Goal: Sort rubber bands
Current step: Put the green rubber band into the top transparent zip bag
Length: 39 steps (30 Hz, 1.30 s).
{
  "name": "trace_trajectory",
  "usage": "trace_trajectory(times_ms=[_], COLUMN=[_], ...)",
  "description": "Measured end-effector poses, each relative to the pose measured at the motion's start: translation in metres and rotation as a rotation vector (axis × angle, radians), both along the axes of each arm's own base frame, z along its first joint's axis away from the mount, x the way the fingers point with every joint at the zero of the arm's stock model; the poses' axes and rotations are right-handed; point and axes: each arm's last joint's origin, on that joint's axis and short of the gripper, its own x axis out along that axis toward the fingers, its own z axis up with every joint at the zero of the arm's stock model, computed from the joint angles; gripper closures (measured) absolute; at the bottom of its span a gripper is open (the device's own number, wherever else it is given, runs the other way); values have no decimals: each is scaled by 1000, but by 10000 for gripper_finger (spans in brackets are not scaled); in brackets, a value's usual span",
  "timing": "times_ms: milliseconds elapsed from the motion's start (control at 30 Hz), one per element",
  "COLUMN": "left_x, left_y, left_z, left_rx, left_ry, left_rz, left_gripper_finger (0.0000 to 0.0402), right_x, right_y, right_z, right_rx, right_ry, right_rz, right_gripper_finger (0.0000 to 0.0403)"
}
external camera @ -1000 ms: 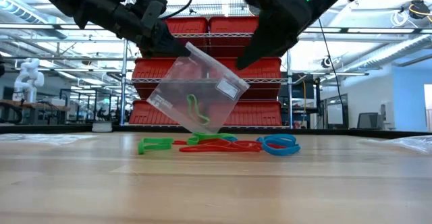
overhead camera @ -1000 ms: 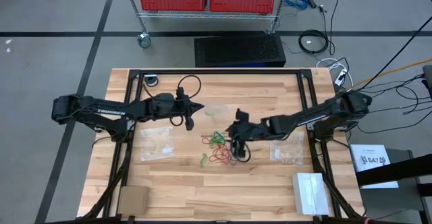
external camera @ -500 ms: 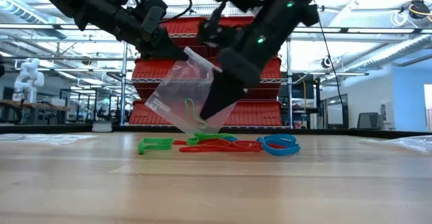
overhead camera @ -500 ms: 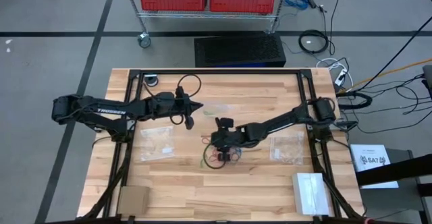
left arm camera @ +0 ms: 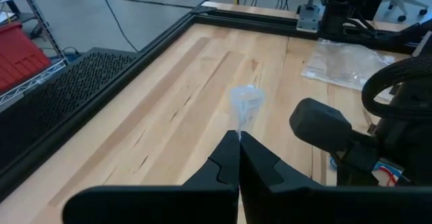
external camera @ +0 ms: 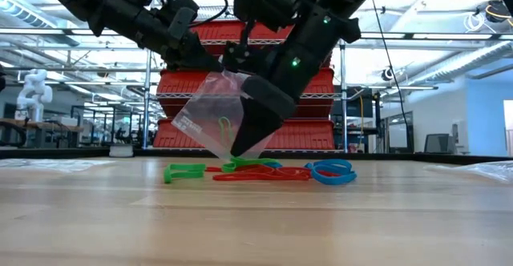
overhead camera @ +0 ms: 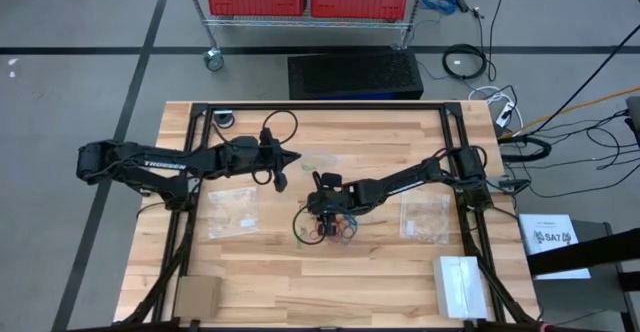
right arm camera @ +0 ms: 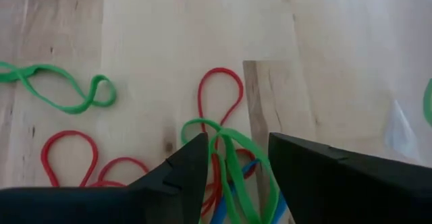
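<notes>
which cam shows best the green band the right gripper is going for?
Right wrist view: the green band lies between the open right gripper fingers, over red and blue bands. High view shows only a tiny cluster under the arm. Low view shows the pile edge-on, that band indistinct. Left wrist view barely catches the bands.

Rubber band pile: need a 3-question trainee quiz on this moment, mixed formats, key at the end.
1. True or false: the left gripper is shut on the clear bag, holding it above the table.
2. Which colour of band lies between the right gripper's open fingers in its wrist view? A) green B) yellow C) black
3. In the low view, which single band lies apart, at the pile's left end?

Key
1. True.
2. A: a green band lies between them, over red and blue ones.
3. A green band.
</notes>
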Motion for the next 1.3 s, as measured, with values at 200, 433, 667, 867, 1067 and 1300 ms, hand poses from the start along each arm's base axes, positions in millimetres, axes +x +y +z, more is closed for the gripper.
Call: trace_trajectory(times_ms=[200, 433, 667, 867, 1067, 1300], left_x=[0, 0, 0, 0, 0, 0], left_y=[0, 0, 0, 0, 0, 0], left_z=[0, 0, 0, 0, 0, 0], left_rx=[0, 2, 2, 2, 2, 1], left_ry=[-1, 0, 0, 0, 3, 3], left_rz=[0, -1, -2, -2, -2, -2], left_gripper_finger=[402, 402, 402, 402, 402, 402], right_x=[0, 1, 2, 3, 2, -3], right_y=[-1, -5, -8, -8, -5, -4], right_z=[0, 0, -8, -7, 4, 30], right_rx=[6, 25, 39, 32, 29, 22], right_ry=[2, 4, 17, 12, -21, -76], right_rz=[2, 3, 16, 19, 33, 53], right_gripper_finger=[255, 265, 320, 375, 399, 401])
